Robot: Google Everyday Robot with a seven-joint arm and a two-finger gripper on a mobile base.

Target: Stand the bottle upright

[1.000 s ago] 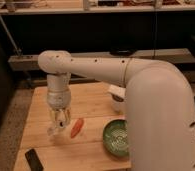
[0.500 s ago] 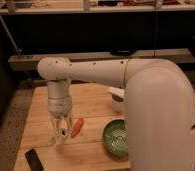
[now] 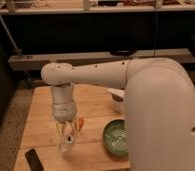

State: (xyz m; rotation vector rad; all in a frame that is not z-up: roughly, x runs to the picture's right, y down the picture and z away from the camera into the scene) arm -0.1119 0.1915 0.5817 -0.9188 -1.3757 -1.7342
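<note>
My gripper hangs from the white arm over the front left part of the wooden table. It is shut on the bottle, a small whitish bottle with reddish marks, held roughly upright well above the tabletop. The fingers hide much of the bottle.
An orange carrot-shaped object lies just right of the gripper. A green bowl stands further right, and a white bowl behind it. A flat black device lies at the front left edge. My arm's bulky body fills the right side.
The gripper has shifted slightly towards the front with the bottle in it. The other objects have not moved.
</note>
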